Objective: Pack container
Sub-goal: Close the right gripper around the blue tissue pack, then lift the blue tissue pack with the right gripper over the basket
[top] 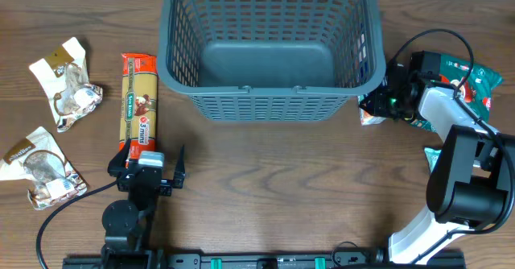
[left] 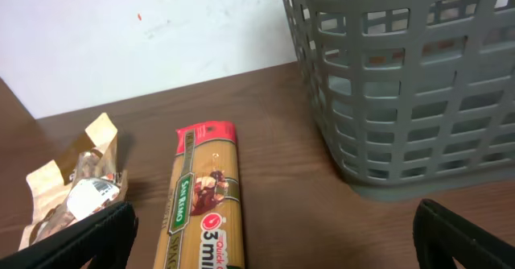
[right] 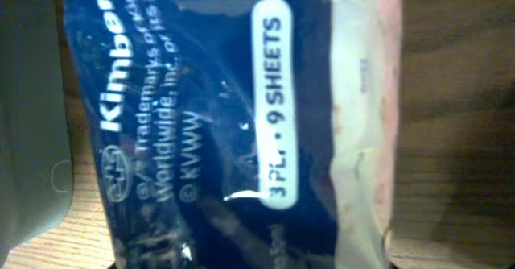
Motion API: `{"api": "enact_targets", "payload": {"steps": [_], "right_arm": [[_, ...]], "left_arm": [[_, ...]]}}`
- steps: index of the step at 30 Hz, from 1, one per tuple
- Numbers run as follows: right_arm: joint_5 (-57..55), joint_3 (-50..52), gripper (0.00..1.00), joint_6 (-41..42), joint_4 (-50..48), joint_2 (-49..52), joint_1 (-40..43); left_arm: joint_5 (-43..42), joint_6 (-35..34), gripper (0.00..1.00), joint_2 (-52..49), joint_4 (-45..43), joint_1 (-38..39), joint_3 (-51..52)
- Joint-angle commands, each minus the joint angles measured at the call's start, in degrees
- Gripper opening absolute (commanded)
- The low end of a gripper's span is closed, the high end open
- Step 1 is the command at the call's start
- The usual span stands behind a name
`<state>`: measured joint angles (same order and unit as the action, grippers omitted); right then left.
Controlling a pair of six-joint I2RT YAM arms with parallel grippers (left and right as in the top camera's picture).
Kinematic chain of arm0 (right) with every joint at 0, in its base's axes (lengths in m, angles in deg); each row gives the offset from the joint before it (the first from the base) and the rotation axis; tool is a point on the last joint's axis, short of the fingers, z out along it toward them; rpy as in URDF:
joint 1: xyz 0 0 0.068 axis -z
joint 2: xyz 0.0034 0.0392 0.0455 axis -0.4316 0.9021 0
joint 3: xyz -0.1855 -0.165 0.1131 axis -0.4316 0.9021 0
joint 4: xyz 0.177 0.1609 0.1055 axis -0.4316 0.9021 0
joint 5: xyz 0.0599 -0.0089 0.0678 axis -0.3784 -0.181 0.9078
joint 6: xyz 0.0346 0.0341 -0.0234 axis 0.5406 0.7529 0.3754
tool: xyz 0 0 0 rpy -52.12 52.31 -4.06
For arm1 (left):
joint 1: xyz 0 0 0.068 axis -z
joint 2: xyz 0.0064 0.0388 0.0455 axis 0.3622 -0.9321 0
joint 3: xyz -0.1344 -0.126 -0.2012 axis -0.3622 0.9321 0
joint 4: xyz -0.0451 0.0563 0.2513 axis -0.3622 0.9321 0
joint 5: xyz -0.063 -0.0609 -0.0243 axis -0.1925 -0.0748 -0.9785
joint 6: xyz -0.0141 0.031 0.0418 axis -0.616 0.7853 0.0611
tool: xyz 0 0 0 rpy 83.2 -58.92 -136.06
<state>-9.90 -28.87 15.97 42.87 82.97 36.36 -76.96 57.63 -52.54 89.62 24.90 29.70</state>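
Two crumpled packets [top: 66, 82]: far left of worktop [top: 282, 188], one nearer, one farther, apart.
Pasta packet [top: 138, 100]: flat, lengthwise, between the crumpled packets and the container.
Left hand [top: 149, 163]: jaws spread wide, gripping nothing, over near end of pasta packet.
Container [top: 241, 104]: upright, far middle of worktop.
Tissue packet [right: 201, 100]: dark blue, just beside container's near right corner.
Right hand [top: 376, 101]: down at tissue packet; cannot tell if closed on it.
Green packet [top: 480, 88]: far right, partly under right arm.
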Motion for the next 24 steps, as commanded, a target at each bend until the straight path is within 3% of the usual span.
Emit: {"api": "enact_targets", "payload": {"steps": [1,3,4,16,24], "right_arm": [[-0.07,0.26,0.35,-0.11,0.26,0.57,0.17],[-0.07,0.26,0.04,-0.09,0.46,0.57,0.17],[-0.07,0.26,0.01,-0.11,0.55,0.57,0.15],[-0.11,-0.66,0.01,-0.07,1.31,0.50,0.35],[-3.17,-6.86,0.02,0.50,4.96,-1.88,1.46]], "left_arm": [[-0.76,0.68,0.99,0.39,0.87,0.28,1.53],[-0.76,0.68,0.99,0.39,0.87,0.28,1.53],[-0.76,0.68,0.99,0.39,0.87,0.28,1.53],[-0.76,0.68,0.99,0.39,0.87,0.28,1.53],[-0.76,0.68,0.99,0.39,0.87,0.28,1.53]]}}
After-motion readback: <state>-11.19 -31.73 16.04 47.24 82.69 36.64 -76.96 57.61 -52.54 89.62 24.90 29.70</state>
